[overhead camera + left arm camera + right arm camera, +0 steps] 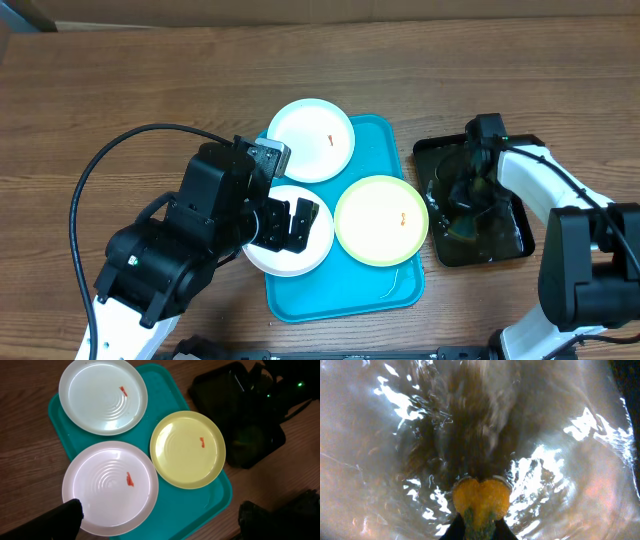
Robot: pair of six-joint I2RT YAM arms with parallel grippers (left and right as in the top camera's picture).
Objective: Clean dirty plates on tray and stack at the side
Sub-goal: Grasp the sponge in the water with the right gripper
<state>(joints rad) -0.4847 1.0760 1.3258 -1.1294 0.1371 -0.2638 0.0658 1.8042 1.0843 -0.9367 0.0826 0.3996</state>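
— What is the setting?
— A brown wooden desk [120, 80], seen from above. The blue tray [345, 295] lies in the middle of it. A smaller black tray [522, 238] sits just to its right, holding water.
— Where are the plates?
— All three lie flat on the blue tray, none stacked. One white plate [311, 139] sits at the far left corner and hangs over the rim. A second white plate [290, 264] lies at the near left, also over the edge. The yellow-green plate [381, 220] is on the right side, close beside both. Each bears a small red-orange smear.
— And the left tool?
— The left tool [288, 224] hovers over the second white plate with its fingers spread wide. Nothing is between them.
— The right one?
— The right tool [476, 530] is down in the black tray, in rippling water. Its fingers are pressed together on a yellow sponge [481, 499] with a green strip. The water around it shows only blur and glare.
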